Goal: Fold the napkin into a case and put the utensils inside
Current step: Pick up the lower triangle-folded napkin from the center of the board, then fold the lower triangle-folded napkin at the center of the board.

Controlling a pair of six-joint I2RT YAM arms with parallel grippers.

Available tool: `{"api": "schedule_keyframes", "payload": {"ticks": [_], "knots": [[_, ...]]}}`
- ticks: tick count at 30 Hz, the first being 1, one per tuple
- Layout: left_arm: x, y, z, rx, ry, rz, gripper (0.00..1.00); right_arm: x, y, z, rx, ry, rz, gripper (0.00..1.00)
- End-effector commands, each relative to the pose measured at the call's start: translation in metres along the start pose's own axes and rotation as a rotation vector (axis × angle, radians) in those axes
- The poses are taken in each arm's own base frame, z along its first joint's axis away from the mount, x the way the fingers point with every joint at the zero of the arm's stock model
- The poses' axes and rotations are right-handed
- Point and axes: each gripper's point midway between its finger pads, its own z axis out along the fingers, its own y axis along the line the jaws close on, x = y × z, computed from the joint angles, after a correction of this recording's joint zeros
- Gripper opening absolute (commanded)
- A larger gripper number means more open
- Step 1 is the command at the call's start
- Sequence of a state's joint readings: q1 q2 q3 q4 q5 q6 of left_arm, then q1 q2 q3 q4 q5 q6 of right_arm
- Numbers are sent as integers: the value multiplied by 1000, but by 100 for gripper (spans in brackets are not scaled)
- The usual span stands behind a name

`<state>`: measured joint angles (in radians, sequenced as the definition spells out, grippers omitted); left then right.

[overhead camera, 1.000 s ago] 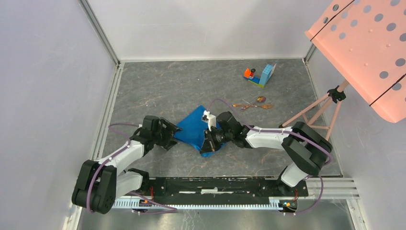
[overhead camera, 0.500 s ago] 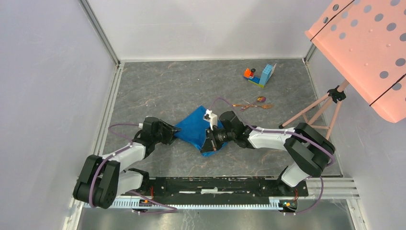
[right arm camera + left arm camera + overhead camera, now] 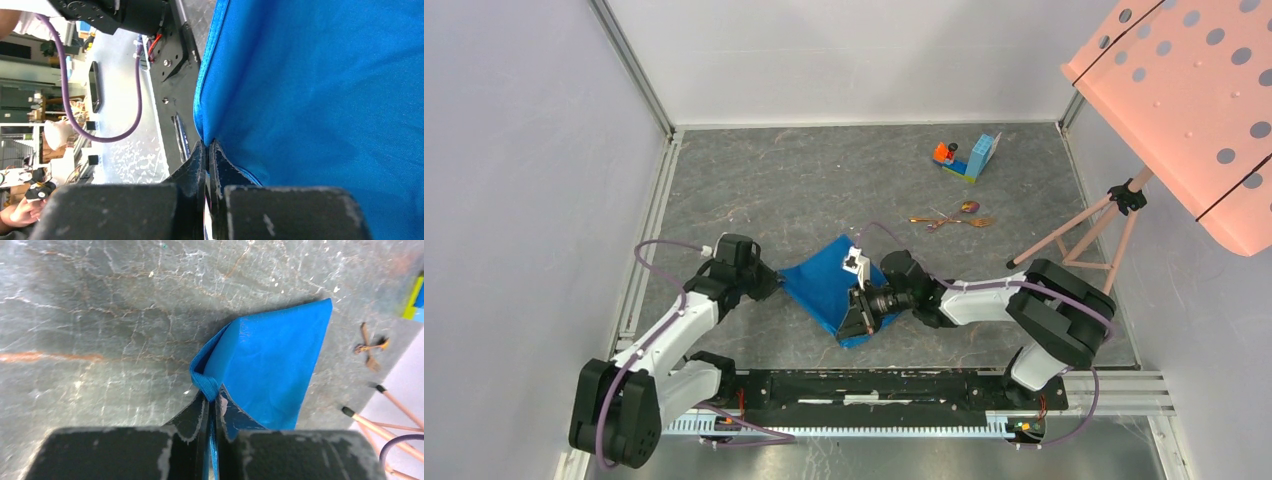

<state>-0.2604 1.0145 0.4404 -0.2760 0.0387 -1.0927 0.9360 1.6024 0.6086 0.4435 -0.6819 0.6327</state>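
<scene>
With the left gripper pinched shut on the left corner of the napkin at centre and the right gripper clamped tight on its near corner, lift both evenly, draw it taut, fold squarely; steer clear of the utensils far right.

Napkin: bright blue all over, unpatterned, faint sheen; fine woven grain up close.
Worktop: dark grey stone look, thin pale veins, one rusty-orange streak.
Utensils: copper-gold, orange-brown heads.
Toy block piece: light blue, orange, yellow-green, a little dark blue.
Left claw: black, edges scuffed pale grey.
Right claw: black, same pale scuffs.
Arms: black joints, white links.
Cables: purple.
Panel: salmon pink, dotted with grey round holes.
Stand legs: pink, black tips.
Walls: pale lilac-grey.
</scene>
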Motion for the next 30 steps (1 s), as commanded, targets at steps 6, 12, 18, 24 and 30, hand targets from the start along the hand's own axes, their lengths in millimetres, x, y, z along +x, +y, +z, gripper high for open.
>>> {"api": "schedule_keyframes", "payload": {"ticks": [6,12,18,24,30], "knots": [[-19,-8,-10,-228,-38,162,2,25,10,-11,-150,12,79,0],[-11,-17,2,-442,-52,213,2,36,-10,-22,-113,18,92,0],[-8,-42,10,-612,-103,323,2,45,-32,-27,-41,37,79,0],[8,-53,30,-694,-81,400,2,46,-43,-32,-3,37,76,0],[13,-50,45,-728,-66,440,2,35,-50,-36,35,9,24,5]]}}
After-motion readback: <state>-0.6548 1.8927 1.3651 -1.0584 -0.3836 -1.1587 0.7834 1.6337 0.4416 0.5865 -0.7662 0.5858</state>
